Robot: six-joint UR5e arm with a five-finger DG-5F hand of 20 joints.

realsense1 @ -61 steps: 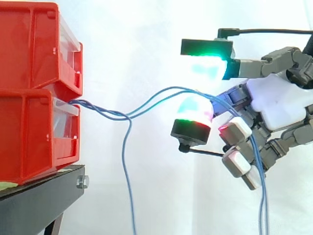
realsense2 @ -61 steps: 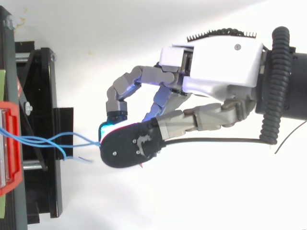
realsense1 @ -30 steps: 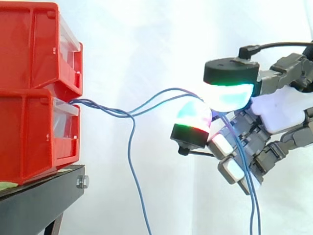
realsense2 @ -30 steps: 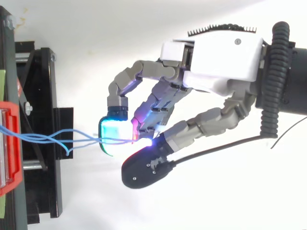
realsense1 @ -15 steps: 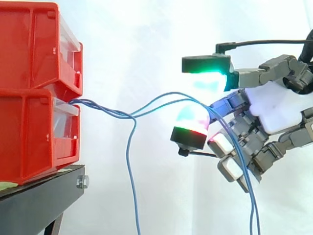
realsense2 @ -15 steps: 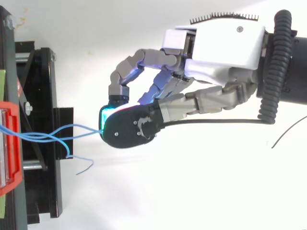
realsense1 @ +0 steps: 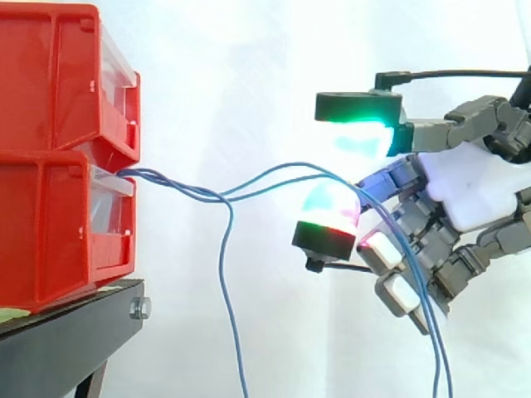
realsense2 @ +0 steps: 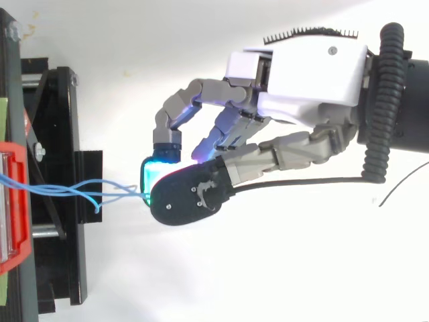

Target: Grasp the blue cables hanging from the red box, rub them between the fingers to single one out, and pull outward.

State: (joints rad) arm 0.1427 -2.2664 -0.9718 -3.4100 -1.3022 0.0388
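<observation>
Blue cables (realsense1: 274, 174) leave lower red box (realsense1: 50, 224) on black stand (realsense1: 66, 332) and run near level rightward across hand (realsense1: 473, 186), over lower pad (realsense1: 330, 211), then drop. Upper pad (realsense1: 358, 133) hovers above strands: pads apart, no pinch. Pull likely rightward, along cable axis.

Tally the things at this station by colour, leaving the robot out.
red bins: 2, stacked
blue cables: 3, as far as the strands can be told apart
black stand: 1
Total: 6
</observation>
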